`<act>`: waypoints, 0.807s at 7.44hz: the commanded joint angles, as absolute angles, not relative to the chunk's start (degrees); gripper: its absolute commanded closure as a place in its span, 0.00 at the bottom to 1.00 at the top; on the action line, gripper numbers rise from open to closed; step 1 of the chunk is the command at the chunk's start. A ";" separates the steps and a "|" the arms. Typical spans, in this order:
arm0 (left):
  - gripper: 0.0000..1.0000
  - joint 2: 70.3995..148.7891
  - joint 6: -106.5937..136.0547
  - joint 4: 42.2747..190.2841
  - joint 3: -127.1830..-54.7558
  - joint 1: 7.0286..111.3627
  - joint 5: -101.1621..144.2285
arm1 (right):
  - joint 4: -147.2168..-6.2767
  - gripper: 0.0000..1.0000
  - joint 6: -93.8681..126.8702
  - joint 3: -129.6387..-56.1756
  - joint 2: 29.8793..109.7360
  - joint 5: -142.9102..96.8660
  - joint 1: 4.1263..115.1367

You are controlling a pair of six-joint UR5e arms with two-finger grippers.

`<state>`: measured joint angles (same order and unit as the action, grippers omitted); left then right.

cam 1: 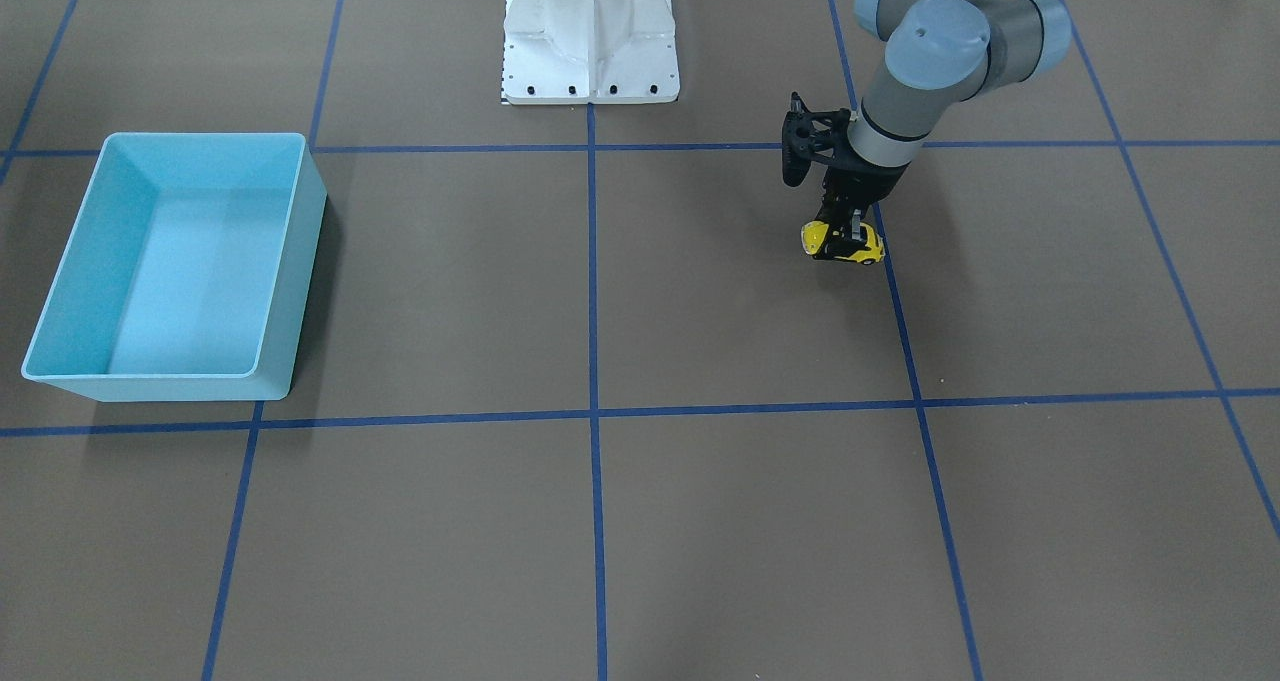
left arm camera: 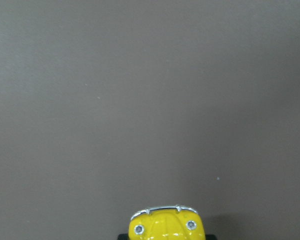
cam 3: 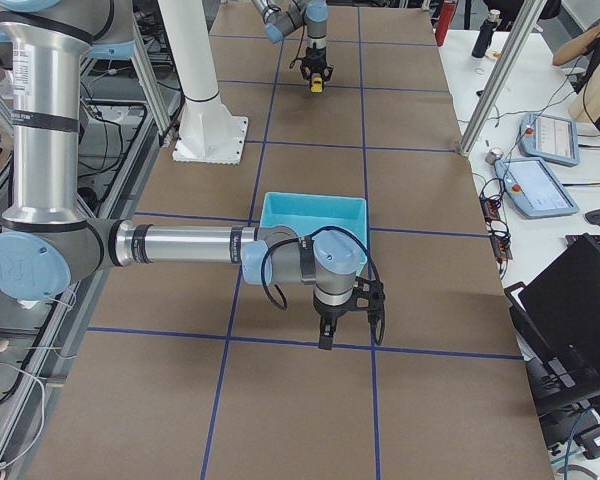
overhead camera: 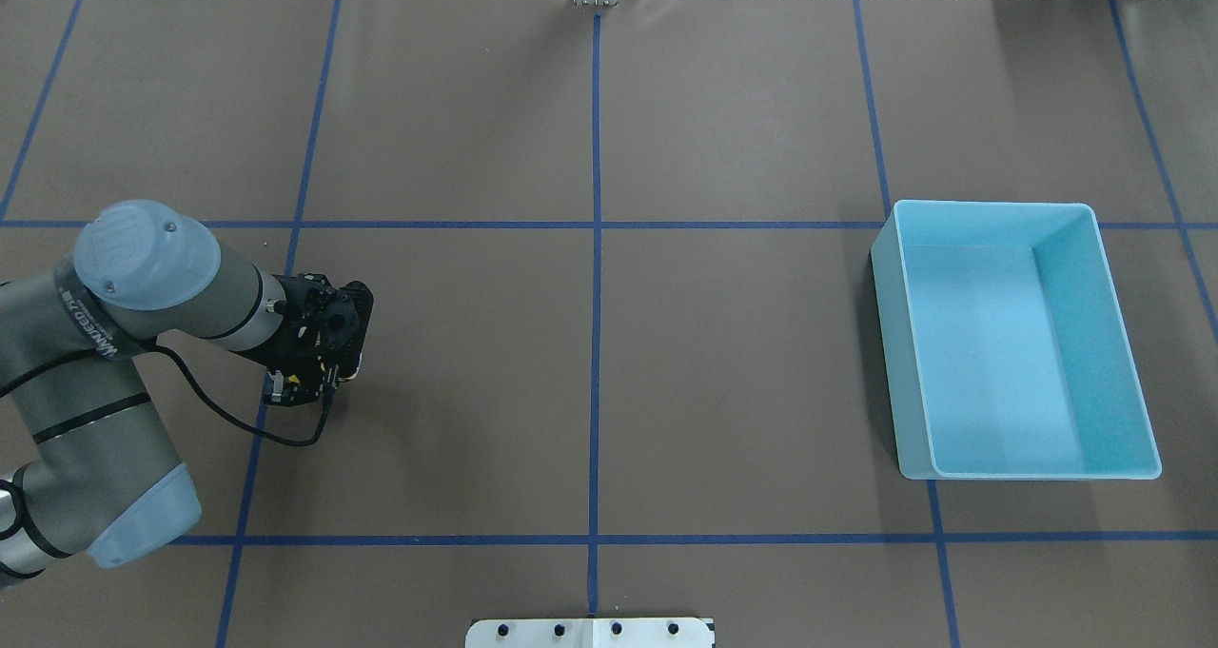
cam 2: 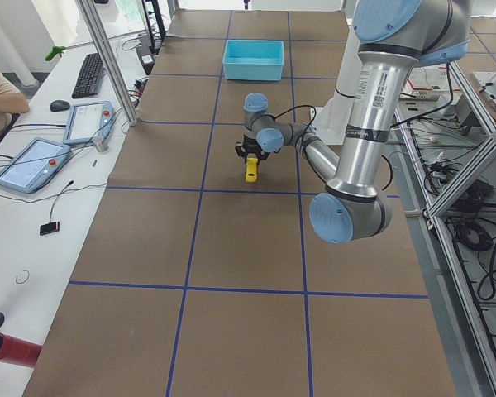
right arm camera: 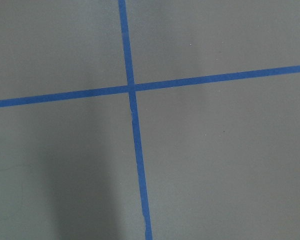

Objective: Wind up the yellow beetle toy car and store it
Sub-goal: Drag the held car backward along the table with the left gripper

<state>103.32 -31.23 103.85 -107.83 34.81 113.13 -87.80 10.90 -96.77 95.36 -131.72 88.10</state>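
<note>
The yellow beetle toy car (cam 1: pixel 845 245) is held low at the table on my left side, beside a blue tape line. My left gripper (cam 1: pixel 846 229) points down over it, with its fingers closed on the car's sides. The left wrist view shows only the car's nose (left arm camera: pixel 165 226) at the bottom edge. The overhead view shows just a speck of the yellow car (overhead camera: pixel 297 380) under the gripper (overhead camera: pixel 314 382). I cannot tell whether the wheels touch the table. My right gripper (cam 3: pixel 348 338) shows only in the exterior right view, hanging over the table just in front of the bin; I cannot tell if it is open or shut.
The light-blue bin (overhead camera: pixel 887 343) stands empty on my right side, far from the car, and also shows in the front view (cam 1: pixel 292 261). The white robot base (cam 1: pixel 590 41) is at the table's near edge. Blue tape lines (right arm camera: pixel 132 90) grid the brown table.
</note>
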 commanded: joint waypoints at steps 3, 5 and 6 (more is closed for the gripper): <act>1.00 101.95 -32.16 104.24 -107.49 34.89 115.05 | -87.80 0.01 10.90 -96.77 95.36 -131.66 87.98; 1.00 101.95 -34.97 104.24 -106.88 35.07 115.05 | -87.80 0.01 10.90 -96.68 95.36 -131.66 87.89; 1.00 101.95 -35.68 104.33 -106.79 35.07 114.96 | -87.80 0.01 10.90 -96.68 95.36 -131.66 87.63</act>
